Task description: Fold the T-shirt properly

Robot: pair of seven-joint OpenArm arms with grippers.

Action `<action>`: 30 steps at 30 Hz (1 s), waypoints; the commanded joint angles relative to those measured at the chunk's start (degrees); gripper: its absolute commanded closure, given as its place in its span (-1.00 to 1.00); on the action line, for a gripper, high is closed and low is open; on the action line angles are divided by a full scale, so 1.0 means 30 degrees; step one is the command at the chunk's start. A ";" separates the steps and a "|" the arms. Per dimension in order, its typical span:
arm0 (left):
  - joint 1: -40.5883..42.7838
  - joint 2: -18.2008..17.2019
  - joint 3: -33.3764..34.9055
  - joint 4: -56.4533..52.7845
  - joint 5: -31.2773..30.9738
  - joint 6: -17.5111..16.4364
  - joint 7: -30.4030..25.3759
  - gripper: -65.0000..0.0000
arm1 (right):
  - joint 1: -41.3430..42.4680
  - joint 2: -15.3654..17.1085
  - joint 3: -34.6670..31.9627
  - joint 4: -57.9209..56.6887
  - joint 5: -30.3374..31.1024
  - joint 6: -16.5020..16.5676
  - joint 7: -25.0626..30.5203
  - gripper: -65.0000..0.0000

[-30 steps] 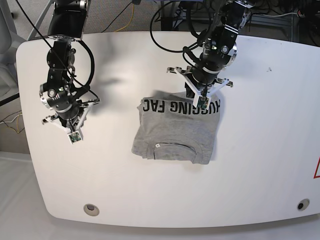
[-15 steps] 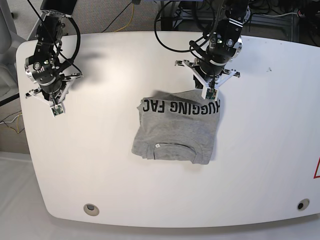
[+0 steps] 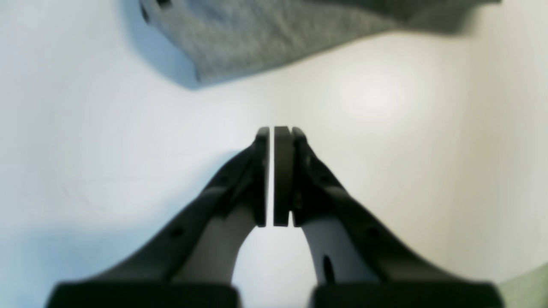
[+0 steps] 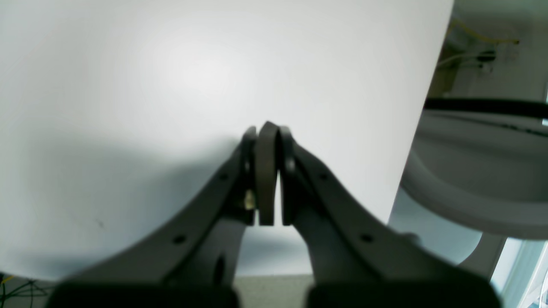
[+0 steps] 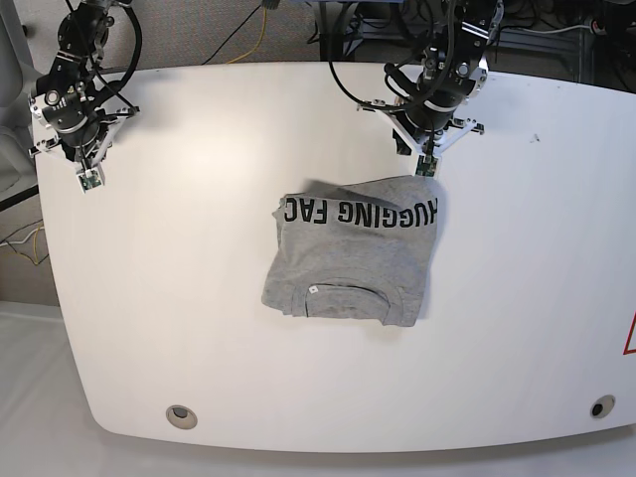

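Lying folded on white table (image 5: 199,328), T-shirt (image 5: 353,258); both arms' jaws together, empty.

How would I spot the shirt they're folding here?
Look at the big white oval table; near its middle lies a folded heather-grey cotton T-shirt. It is the only cloth there, with black block capitals along its far edge and a small white tag at the collar.

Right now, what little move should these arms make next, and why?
Probably just pull back to rest. The T-shirt already lies folded in a compact block on the table, and the left hand and right hand are shut, empty and off the cloth.
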 commanded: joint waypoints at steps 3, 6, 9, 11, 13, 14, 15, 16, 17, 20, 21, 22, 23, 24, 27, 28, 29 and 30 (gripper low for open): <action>0.0522 -0.0659 0.0025 0.0464 -0.0016 -0.0016 -0.0428 1.00 | -0.0715 0.0326 0.0678 0.0355 -0.0018 -0.0089 0.0330 0.98; 0.0961 -0.1011 -0.0355 0.0493 -0.0016 -0.0016 -0.0633 1.00 | -0.1184 0.0326 0.1089 0.0297 -0.0018 -0.0089 0.0623 0.98; 0.1577 -0.1157 -0.0942 0.0493 -0.0016 -0.0016 -0.1424 1.00 | -0.1888 0.0326 0.1411 0.0297 -0.0018 -0.0089 0.1180 0.98; 0.2016 -0.1421 -0.1410 0.0493 -0.0016 -0.0016 -0.2040 1.00 | -0.2239 0.0326 0.1528 0.0268 -0.0018 -0.0089 0.1590 0.98; 0.2456 -0.1567 -0.1850 0.0493 -0.0016 -0.0016 -0.2479 1.00 | -0.2562 0.0326 0.1616 0.0268 -0.0018 -0.0089 0.1854 0.98; 0.2632 -0.1597 -0.2055 0.0493 -0.0016 -0.0016 -0.2685 1.00 | -0.2767 0.0326 0.1616 0.0268 -0.0018 -0.0089 0.1913 0.98; 0.2778 -0.1597 -0.2231 0.0493 -0.0016 -0.0016 -0.2743 1.00 | -0.2913 0.0355 0.1616 0.0238 -0.0018 -0.0089 0.1942 0.98; 0.2954 -0.1597 -0.2348 0.0493 -0.0016 -0.0016 -0.2802 1.00 | -0.3089 0.0355 0.1616 0.0209 -0.0018 -0.0089 0.1942 0.98; 0.3218 -0.1597 -0.2553 0.0493 -0.0016 -0.0134 -0.2860 1.00 | -0.3294 0.0472 0.1645 0.0092 -0.0018 -0.0089 0.1971 0.98; 0.3980 -0.1597 -0.3198 0.0493 -0.0016 -0.0925 -0.3124 1.00 | -0.3734 0.0531 0.1587 -0.0289 -0.0018 -0.0089 0.2001 0.98; 0.4185 -0.1567 -0.3403 0.0493 -0.0016 -0.1218 -0.3241 1.00 | -0.3851 0.0531 0.1587 -0.0465 -0.0018 -0.0089 0.2030 0.98; 0.4478 -0.1567 -0.3696 0.0493 -0.0016 -0.1599 -0.3359 1.00 | -0.3997 0.0531 0.1587 -0.0670 -0.0018 -0.0089 0.2118 0.98; 0.4624 -0.1567 -0.3872 0.0493 -0.0016 -0.1745 -0.3417 1.00 | -0.4115 0.0501 0.1587 -0.0758 -0.0018 -0.0089 0.2206 0.98; 0.4976 -0.1509 -0.4282 0.0493 -0.0016 -0.2068 -0.3476 1.00 | -0.4349 0.0501 0.1587 -0.0934 -0.0018 -0.0089 0.2440 0.98; 0.5855 -0.1450 -0.5337 0.0493 -0.0016 -0.2566 -0.3827 1.00 | -0.5111 0.0443 0.1587 -0.1256 -0.0018 -0.0089 0.3144 0.98; 0.6090 -0.1450 -0.5572 0.0493 -0.0016 -0.2624 -0.4033 1.00 | -0.5345 0.0443 0.1587 -0.1315 -0.0018 -0.0089 0.3231 0.98; 0.6441 -0.1450 -0.5747 0.0493 -0.0016 -0.2683 -0.4238 1.00 | -0.5551 0.0414 0.1587 -0.1373 -0.0018 -0.0089 0.3349 0.98; 0.6910 -0.1450 -0.5923 0.0493 -0.0016 -0.2683 -0.4589 1.00 | -0.5785 0.0414 0.1587 -0.1403 -0.0018 -0.0089 0.3437 0.98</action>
